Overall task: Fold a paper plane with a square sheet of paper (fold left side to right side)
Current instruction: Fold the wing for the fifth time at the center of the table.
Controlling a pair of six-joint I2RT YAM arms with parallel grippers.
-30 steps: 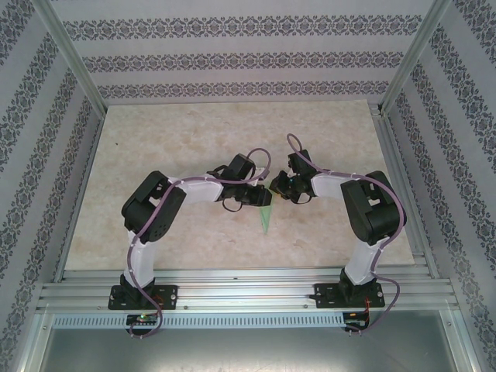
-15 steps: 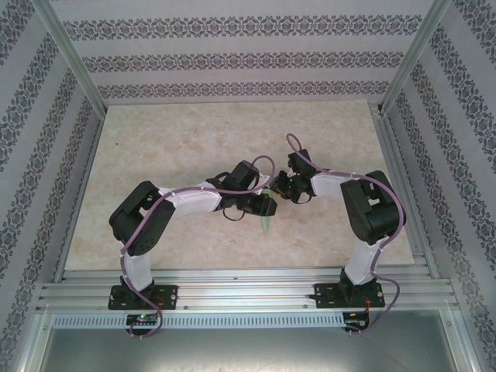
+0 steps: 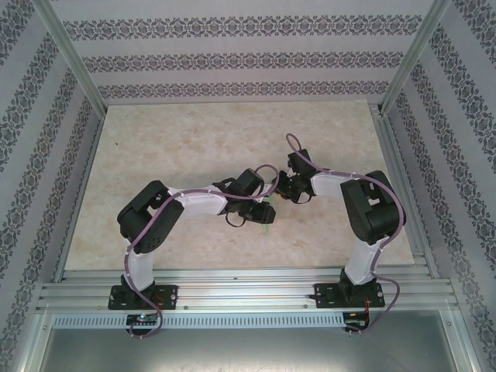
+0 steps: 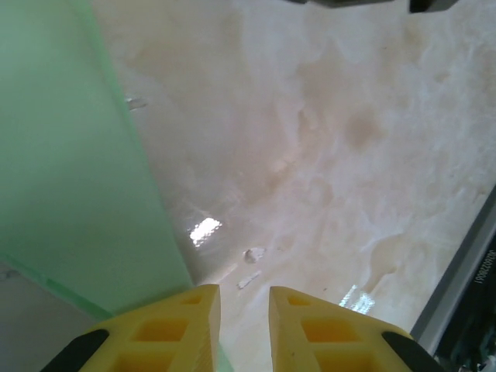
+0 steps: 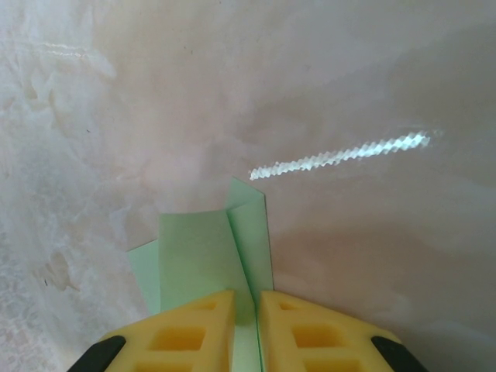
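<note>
The square sheet of paper is folded into a narrow light green paper plane (image 3: 267, 220) and lies at the table's middle, mostly covered by the two grippers. My right gripper (image 3: 280, 191) comes at it from the right. In the right wrist view its yellow fingers (image 5: 194, 329) are shut on an upright fold of the plane (image 5: 198, 252). My left gripper (image 3: 262, 211) sits over the plane's near part. In the left wrist view a green flap (image 4: 70, 170) runs under the left finger (image 4: 174, 325), and bare table shows in the narrow gap of that gripper (image 4: 245, 291).
The marble-patterned table (image 3: 194, 139) has room at the back and left. Aluminium rails (image 3: 232, 280) run along the near edge, and another rail (image 4: 465, 271) lies close on the right. Patterned walls enclose the cell.
My left gripper has moved nearer, onto the paper plane, so less green shows from above. The right arm has held still.
</note>
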